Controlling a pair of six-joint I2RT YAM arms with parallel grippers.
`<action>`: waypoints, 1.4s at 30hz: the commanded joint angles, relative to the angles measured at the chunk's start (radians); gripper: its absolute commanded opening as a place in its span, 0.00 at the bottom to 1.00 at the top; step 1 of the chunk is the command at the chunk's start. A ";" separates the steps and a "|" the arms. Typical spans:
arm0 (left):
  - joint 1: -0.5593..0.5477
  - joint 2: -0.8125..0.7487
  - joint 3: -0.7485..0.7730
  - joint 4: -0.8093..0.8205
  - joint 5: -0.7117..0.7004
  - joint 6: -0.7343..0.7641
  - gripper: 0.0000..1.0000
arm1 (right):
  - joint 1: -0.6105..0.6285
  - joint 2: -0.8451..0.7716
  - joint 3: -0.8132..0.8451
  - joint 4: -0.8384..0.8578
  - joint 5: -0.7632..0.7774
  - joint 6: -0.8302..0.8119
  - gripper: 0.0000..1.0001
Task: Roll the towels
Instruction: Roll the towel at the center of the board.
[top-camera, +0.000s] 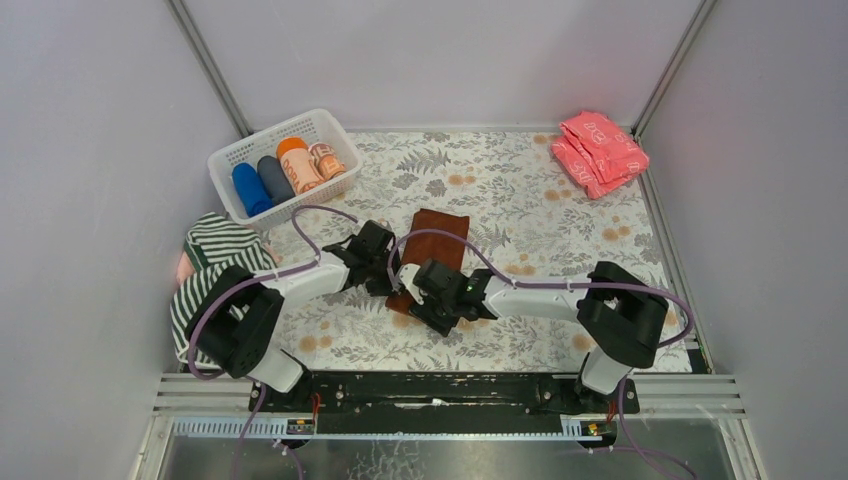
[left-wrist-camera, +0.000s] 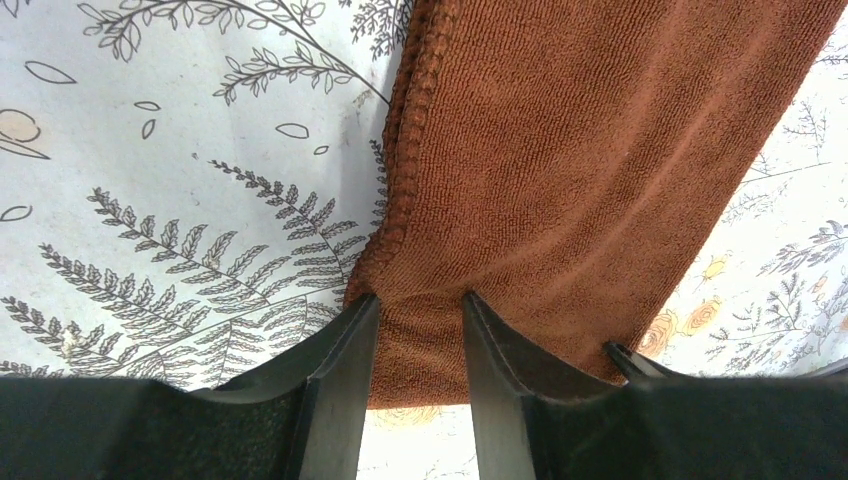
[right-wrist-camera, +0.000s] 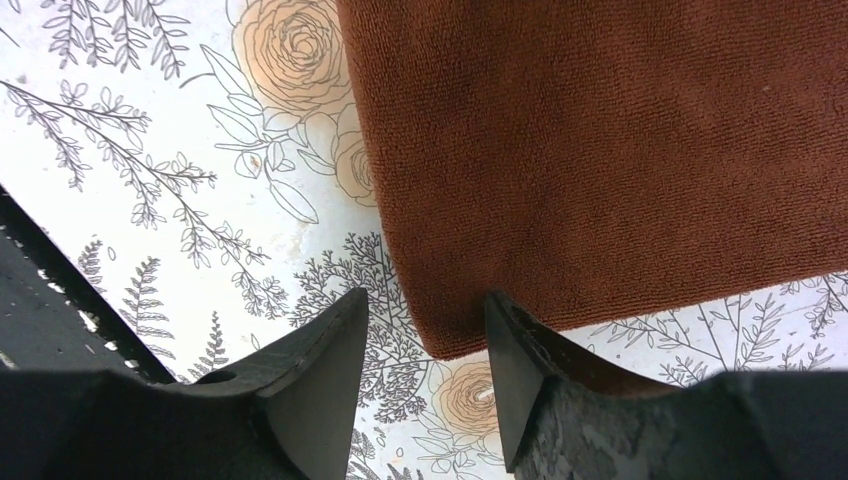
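The rust-brown towel lies flat in the middle of the table, its near end between the two grippers. My left gripper is open. In the left wrist view its tips press down on the towel's near edge, with cloth showing between them. My right gripper is open. In the right wrist view it straddles the towel's near corner, the right finger over the cloth. The striped towel lies crumpled at the left edge.
A white basket at the back left holds several rolled towels, among them blue, grey and orange ones. A stack of folded coral-pink cloths lies at the back right corner. The table has a floral cover and walls on three sides.
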 joint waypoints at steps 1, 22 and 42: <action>0.023 0.061 -0.020 0.000 -0.092 0.051 0.37 | 0.018 0.026 0.010 -0.031 0.070 -0.035 0.53; 0.169 -0.179 -0.104 -0.072 -0.060 -0.035 0.54 | 0.100 0.158 0.079 -0.035 0.025 0.000 0.03; 0.142 -0.380 -0.222 -0.125 0.019 -0.243 0.70 | -0.028 0.080 0.000 0.178 -0.307 0.189 0.02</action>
